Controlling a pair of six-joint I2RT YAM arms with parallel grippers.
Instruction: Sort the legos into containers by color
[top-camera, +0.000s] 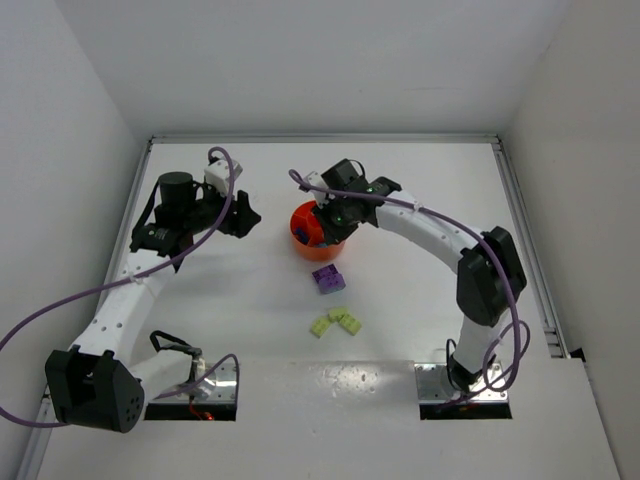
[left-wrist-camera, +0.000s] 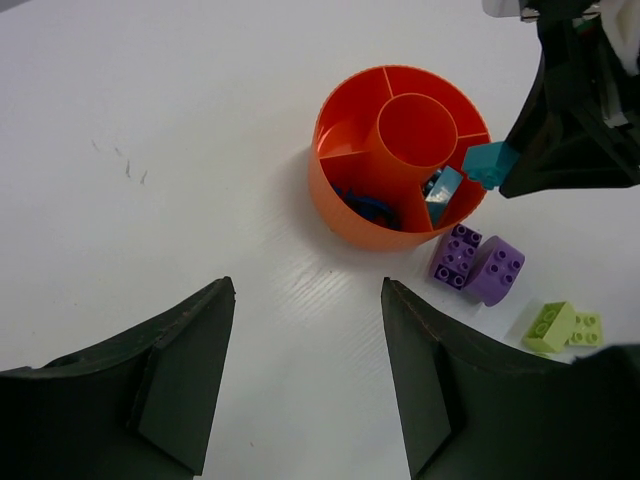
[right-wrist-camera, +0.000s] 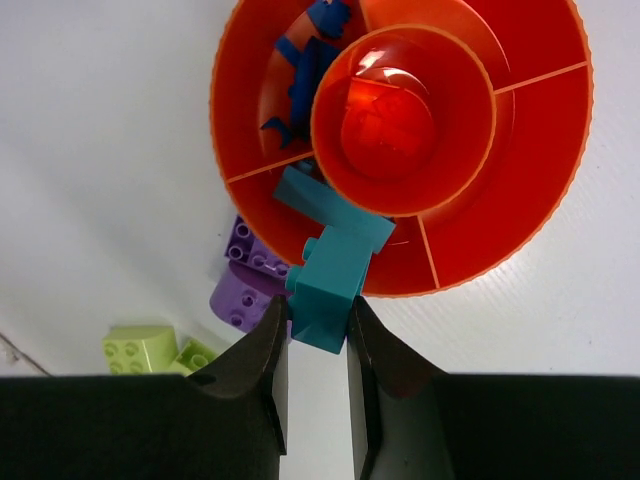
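Note:
The orange bowl (top-camera: 303, 222) stands mid-table, with a centre well ringed by divided sections. My right gripper (right-wrist-camera: 312, 318) is shut on a teal lego (right-wrist-camera: 330, 285) and holds it above the bowl's near rim (right-wrist-camera: 470, 270). A second teal lego (right-wrist-camera: 318, 198) lies in the section below it. Blue legos (right-wrist-camera: 305, 60) fill a neighbouring section. Two purple legos (top-camera: 328, 279) and three yellow-green ones (top-camera: 336, 322) lie on the table beside the bowl. My left gripper (left-wrist-camera: 308, 287) hangs open left of the bowl (left-wrist-camera: 335, 215), with nothing between its fingers.
The white table is walled at the back and on both sides. A raised rail (top-camera: 530, 250) runs along the right edge. The purple legos (left-wrist-camera: 478, 265) sit close to the bowl's wall, and the yellow-green legos lie farther out.

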